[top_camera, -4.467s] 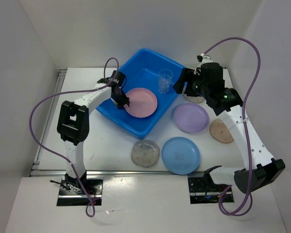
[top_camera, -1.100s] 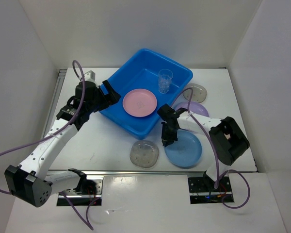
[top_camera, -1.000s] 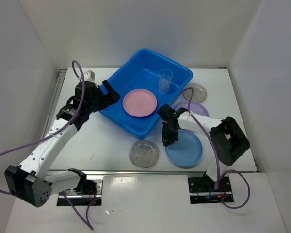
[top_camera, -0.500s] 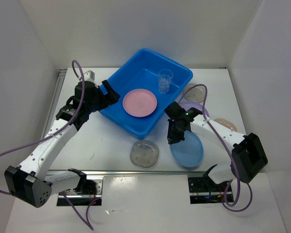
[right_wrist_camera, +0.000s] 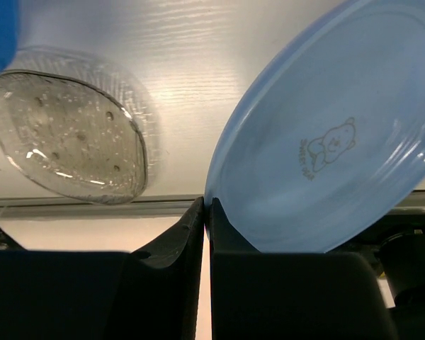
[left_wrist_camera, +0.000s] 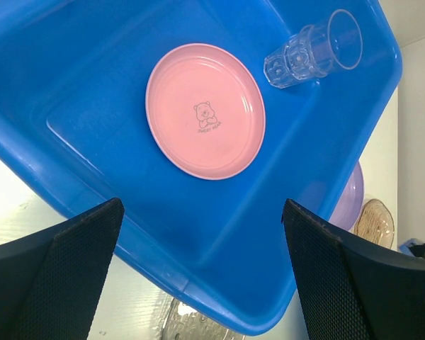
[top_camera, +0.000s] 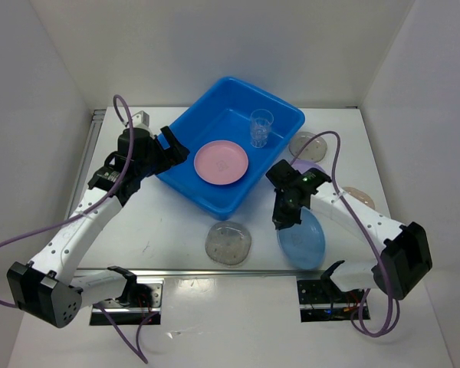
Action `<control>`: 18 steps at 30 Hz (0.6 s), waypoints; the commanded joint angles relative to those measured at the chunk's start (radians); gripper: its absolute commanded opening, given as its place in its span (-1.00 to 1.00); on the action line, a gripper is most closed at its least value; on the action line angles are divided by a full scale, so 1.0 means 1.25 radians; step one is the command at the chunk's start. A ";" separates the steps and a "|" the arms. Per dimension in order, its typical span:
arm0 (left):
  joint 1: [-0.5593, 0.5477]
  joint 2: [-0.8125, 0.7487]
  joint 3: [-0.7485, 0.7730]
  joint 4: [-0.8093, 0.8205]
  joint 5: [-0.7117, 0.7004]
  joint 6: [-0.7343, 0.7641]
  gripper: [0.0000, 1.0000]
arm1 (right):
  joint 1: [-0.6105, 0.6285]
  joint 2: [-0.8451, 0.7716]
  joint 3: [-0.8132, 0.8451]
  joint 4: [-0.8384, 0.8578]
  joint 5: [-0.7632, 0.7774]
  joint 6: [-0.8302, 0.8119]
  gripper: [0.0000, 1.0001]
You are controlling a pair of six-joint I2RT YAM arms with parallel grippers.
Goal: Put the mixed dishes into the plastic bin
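Note:
The plastic bin (top_camera: 215, 115) is a big blue tub at the table's middle, holding a pink plate (top_camera: 221, 162) and an upright clear ribbed cup (top_camera: 261, 126). My right gripper (top_camera: 283, 220) is shut on the left rim of a blue plate (top_camera: 303, 239), which hangs tilted just off the table in front of the bin. In the right wrist view the jaws (right_wrist_camera: 207, 209) pinch that blue plate (right_wrist_camera: 326, 163) at its edge. My left gripper (top_camera: 178, 148) hovers open over the bin's left rim, empty; its wrist view shows the pink plate (left_wrist_camera: 205, 110) and cup (left_wrist_camera: 312, 49) below.
A speckled grey rounded-square plate (top_camera: 228, 241) lies in front of the bin, beside the blue plate. A lavender plate (left_wrist_camera: 352, 195) sits right of the bin, mostly hidden. A clear speckled plate (top_camera: 307, 144) and a tan one (top_camera: 358, 196) lie further right. White walls enclose the table.
My right gripper has shut on the blue plate's rim and tipped the plate up, shifting down and nearer. The left arm has risen and opened its gripper.

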State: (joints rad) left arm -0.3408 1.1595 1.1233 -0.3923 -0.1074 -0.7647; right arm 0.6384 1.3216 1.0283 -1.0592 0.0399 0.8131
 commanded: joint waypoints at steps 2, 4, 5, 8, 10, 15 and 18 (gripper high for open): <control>0.005 -0.005 0.014 0.029 -0.001 0.006 1.00 | 0.006 -0.042 0.087 -0.057 0.044 0.018 -0.96; 0.005 0.003 0.014 0.029 -0.001 0.006 1.00 | 0.006 -0.042 0.110 -0.075 0.055 0.018 -0.96; 0.005 0.003 0.014 0.029 -0.001 0.006 1.00 | 0.006 -0.042 0.110 -0.076 0.065 0.018 -0.96; 0.005 0.010 0.023 0.029 -0.001 0.006 1.00 | 0.006 -0.042 0.143 -0.094 0.087 0.018 -0.96; 0.005 0.010 0.023 0.029 -0.001 0.006 1.00 | 0.006 -0.042 0.172 -0.102 0.114 0.018 -0.96; 0.005 0.017 0.030 0.037 -0.001 0.013 1.00 | 0.006 -0.011 0.288 -0.153 0.186 0.000 -0.96; 0.005 0.032 0.039 0.037 -0.001 0.021 1.00 | 0.006 0.059 0.429 -0.192 0.237 -0.048 -0.96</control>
State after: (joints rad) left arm -0.3408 1.1854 1.1240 -0.3882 -0.1074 -0.7612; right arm 0.6384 1.3468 1.4227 -1.2404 0.2211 0.8036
